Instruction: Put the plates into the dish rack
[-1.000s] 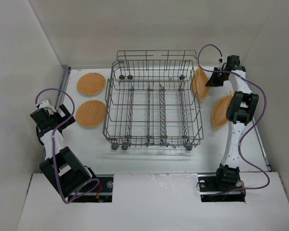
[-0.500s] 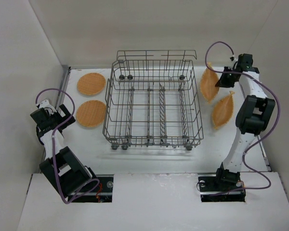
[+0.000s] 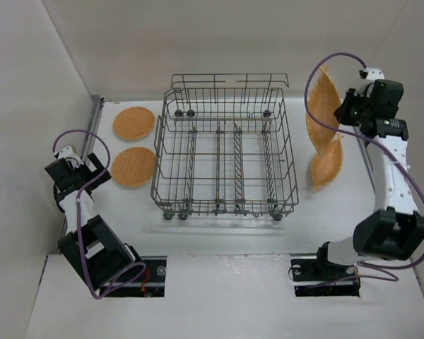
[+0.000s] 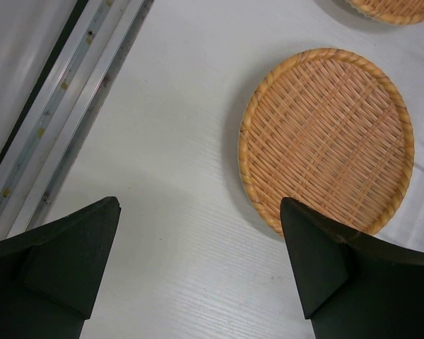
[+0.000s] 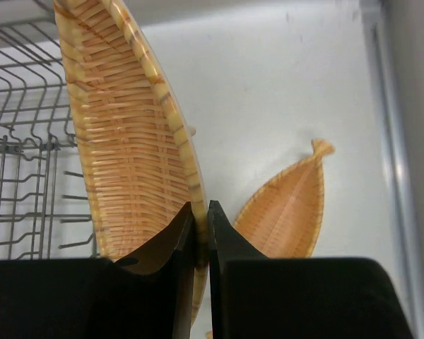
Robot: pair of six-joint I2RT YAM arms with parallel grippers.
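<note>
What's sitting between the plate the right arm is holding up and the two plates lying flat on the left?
Only the empty dish rack, standing between the held plate and the two flat plates; the top view shows it.

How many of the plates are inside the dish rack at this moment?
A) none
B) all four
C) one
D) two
A: the dish rack shows only bare tines. The far left plate and near left plate lie flat on the table. The held plate is clamped in the right gripper to the rack's right, and the fourth plate sits on the table there too.
</note>
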